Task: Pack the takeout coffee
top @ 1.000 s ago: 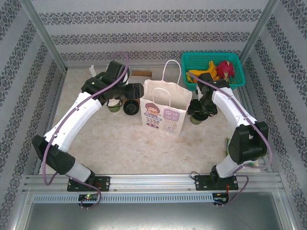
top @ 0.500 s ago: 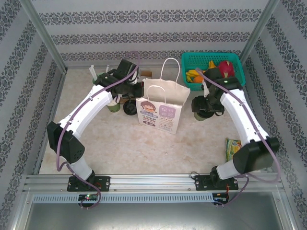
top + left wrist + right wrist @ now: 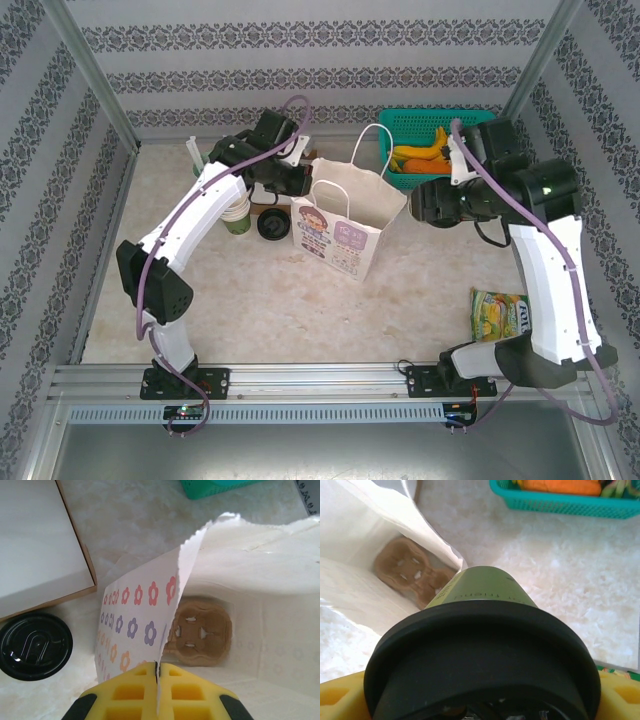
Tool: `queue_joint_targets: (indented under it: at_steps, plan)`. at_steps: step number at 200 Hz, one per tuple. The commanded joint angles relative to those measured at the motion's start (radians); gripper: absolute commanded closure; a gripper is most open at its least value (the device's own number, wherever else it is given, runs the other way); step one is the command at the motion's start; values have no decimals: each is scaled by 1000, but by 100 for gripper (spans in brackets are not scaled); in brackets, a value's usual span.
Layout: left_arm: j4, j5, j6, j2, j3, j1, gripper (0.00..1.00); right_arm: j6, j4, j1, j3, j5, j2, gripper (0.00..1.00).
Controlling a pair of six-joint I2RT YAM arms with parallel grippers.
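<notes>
Within 1 second the right gripper point(image 3: 428, 203), jaws clenched on the takeout coffee point(image 3: 482, 630), has raised it off the tabletop point(image 3: 260, 300) to just beside the paper bag point(image 3: 345, 228), whose rim the left gripper point(image 3: 157, 675) jaws pinch open, readying insertion.

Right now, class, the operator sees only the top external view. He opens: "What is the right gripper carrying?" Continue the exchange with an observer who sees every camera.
Observer: The right wrist view shows the right gripper shut on the takeout coffee, a green cup with its black lid toward the camera.
Operator: And the left side?
Observer: The left gripper is shut on the rim of the paper bag.
Operator: Anything inside?
Observer: A brown cardboard cup carrier lies flat on the bag's bottom.
</notes>
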Motion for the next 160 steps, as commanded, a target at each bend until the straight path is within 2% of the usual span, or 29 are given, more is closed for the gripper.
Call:
queue_joint_targets:
  at_steps: [1,36,88,160]
  plan:
    - [-52,43,48,8,33,11,100,-13,-105,27,107,16,26,42]
    - [-46,106,76,10,34,11,100,-39,-119,109,230,-14,111,42]
    - [-51,112,117,4,44,10,100,-58,-50,198,245,-100,232,43]
    - [-43,123,137,1,44,10,100,-23,-9,281,209,-31,366,43]
